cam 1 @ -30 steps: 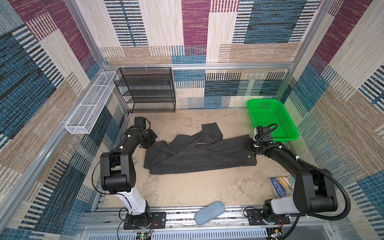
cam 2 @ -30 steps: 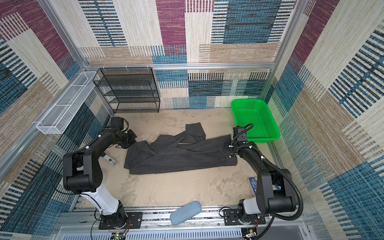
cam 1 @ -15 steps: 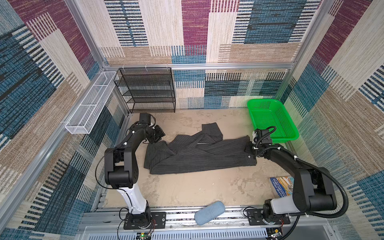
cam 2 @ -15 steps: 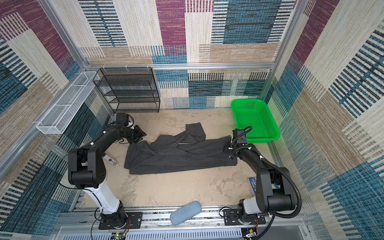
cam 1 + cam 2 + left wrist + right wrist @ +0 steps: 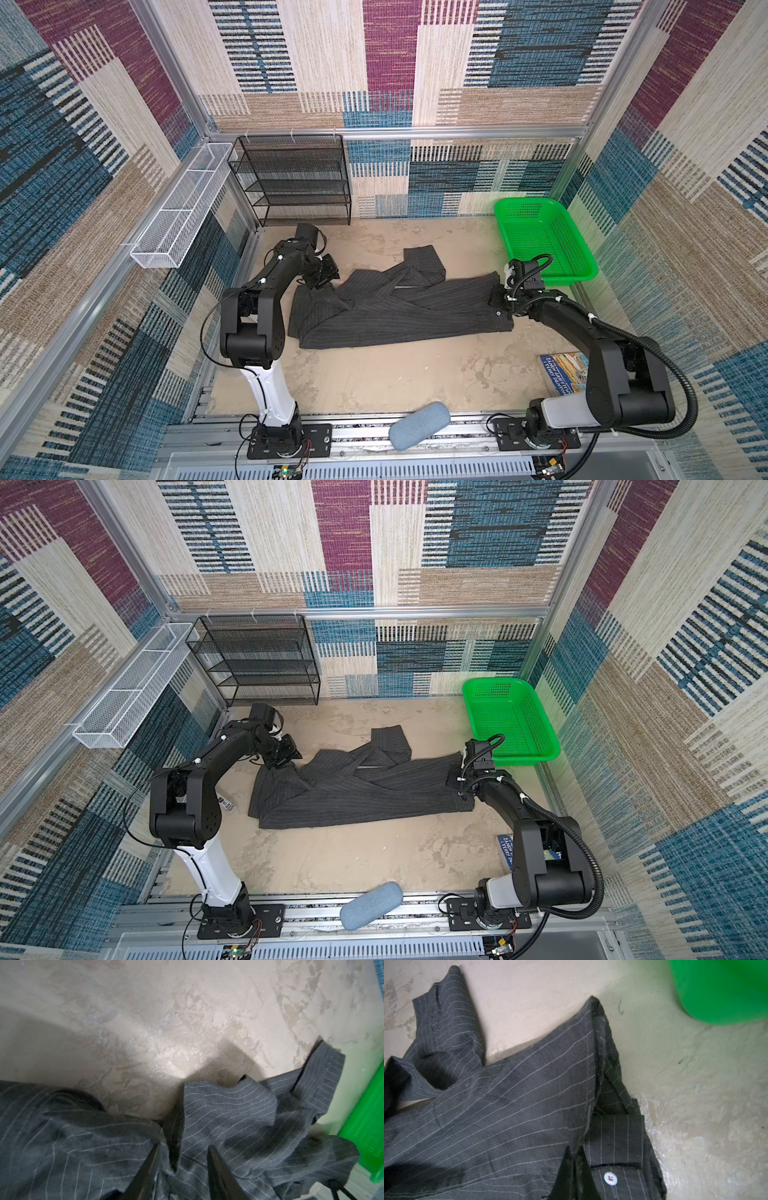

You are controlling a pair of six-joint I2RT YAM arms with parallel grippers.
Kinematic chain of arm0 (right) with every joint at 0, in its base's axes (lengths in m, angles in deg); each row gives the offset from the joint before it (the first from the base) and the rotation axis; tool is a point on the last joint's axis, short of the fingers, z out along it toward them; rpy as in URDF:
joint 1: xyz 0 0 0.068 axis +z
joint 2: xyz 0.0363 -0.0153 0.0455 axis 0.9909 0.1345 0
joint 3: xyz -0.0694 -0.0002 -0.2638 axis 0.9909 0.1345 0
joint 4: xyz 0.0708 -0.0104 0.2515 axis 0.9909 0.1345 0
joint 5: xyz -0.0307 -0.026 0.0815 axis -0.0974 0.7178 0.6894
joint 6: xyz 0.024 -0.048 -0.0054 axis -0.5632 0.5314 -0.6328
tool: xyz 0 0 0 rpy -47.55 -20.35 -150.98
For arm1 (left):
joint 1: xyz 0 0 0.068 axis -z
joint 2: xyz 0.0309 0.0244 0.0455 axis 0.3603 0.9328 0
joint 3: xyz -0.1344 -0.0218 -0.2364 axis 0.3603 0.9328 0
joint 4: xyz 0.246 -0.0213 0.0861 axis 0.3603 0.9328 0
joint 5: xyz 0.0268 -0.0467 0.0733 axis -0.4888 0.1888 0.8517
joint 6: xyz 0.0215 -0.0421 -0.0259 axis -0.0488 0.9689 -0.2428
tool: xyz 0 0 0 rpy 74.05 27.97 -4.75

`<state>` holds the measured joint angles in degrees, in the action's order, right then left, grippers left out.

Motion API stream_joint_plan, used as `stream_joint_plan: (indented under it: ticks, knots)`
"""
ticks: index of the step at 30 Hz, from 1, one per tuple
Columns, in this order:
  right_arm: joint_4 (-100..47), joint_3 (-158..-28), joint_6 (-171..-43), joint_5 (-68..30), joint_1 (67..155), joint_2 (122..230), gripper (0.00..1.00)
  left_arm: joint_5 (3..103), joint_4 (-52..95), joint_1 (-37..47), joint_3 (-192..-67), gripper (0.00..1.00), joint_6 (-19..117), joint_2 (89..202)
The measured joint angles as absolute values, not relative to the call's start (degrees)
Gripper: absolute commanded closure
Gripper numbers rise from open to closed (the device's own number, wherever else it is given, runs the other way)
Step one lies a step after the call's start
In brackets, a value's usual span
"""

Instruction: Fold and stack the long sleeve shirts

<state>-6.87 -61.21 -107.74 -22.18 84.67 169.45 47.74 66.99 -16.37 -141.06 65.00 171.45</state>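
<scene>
**Top views: a stripy shirt (image 5: 399, 311) lies long across the surface (image 5: 395, 374)**

In both top views the dark grey shirt with thin pale lines lies in a long, crumpled strip on the sandy surface. The left gripper (image 5: 322, 278) is at the shirt's left end, not far from the black wire shelf (image 5: 295, 178). The right gripper (image 5: 496, 297) is at the shirt's right end, just in front of the green basket (image 5: 528, 202). One sleeve (image 5: 422, 259) sticks out toward the back wall. In a top view a small dark thing with a white label (image 5: 224, 802) lies on the surface beside the left arm.

From up there the grippers look too small to tell how they stand. The wrist views show it.

The left wrist view shows the left gripper's two dark fingers (image 5: 220, 1172) standing apart. A loose ridge of cloth sits in the gap between them, and more shirt lies under them. Past it is bare surface, then the sleeve's end and a bit of the green basket.

The right wrist view shows the right gripper's fingers pressed together. They pinch a raised edge of the shirt, and the cloth slopes up to them like a little tent. Just beside them a small white button (image 5: 610, 1178) sits on a flat band of cloth. The basket is a green blur in one corner.
</scene>
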Motion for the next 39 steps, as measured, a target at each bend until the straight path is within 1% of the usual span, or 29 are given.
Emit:
stream_joint_plan:
  ticks: [5,7,9,11,14,21,27,32,39]
  knots:
    - [-7.30,-60.51,-107.74,-21.85,84.67,169.21,0.97,49.95,68.65,-14.88,-141.26,0.63,63.85,171.53]
    - [-7.52,-60.36,-107.74,-21.77,84.67,169.10,0.97,50.41,68.98,-14.27,-141.61,0.66,63.78,171.97]
    - [-7.59,-60.21,-107.74,-21.66,84.67,168.93,0.97,51.61,69.29,-13.77,-142.04,0.73,63.50,172.67]
    - [-7.68,-60.16,-107.76,-21.66,84.67,168.91,0.97,51.85,69.31,-13.44,-142.50,0.85,63.23,173.59]
    - [-7.83,-60.14,-107.76,-21.64,84.67,168.91,0.97,53.14,69.35,-13.29,-142.79,1.00,62.77,174.59]
    - [-7.89,-60.14,-107.78,-21.66,84.67,168.91,0.98,55.39,69.72,-13.24,-142.72,1.00,62.49,172.91]
    - [-7.89,-60.14,-107.80,-21.70,84.67,168.62,0.98,57.54,68.67,-14.03,-138.74,1.00,62.36,166.55]
    - [-7.87,-60.16,-107.78,-21.90,84.67,168.23,0.98,57.62,66.66,-16.98,-133.08,1.00,62.40,160.08]
    - [-7.41,-60.82,-107.74,-23.47,84.67,167.14,0.98,56.01,64.11,-23.62,-123.81,1.00,62.56,151.10]
